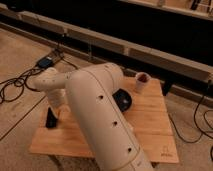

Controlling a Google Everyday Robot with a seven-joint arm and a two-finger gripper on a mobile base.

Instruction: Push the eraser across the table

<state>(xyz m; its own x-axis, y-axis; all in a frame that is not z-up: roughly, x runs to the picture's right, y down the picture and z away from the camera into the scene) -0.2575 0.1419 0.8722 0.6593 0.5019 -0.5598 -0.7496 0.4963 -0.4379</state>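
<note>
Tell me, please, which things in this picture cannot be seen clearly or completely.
- Gripper: camera view, at the table's left edge by the eraser; the white arm covers most of it.
- Eraser: its contact with the gripper is unclear in dim light.
- Dark bowl: left part behind the arm.
- Table: middle covered by the arm.

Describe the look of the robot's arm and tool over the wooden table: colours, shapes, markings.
The arm is a thick, smooth, cream-white shell of rounded tubular segments, with a bulbous elbow joint. Small dark round holes dot the big segment in a row. No cables or logos show on it. The tool, at the table's left edge, looks cream-white, like the arm.
</note>
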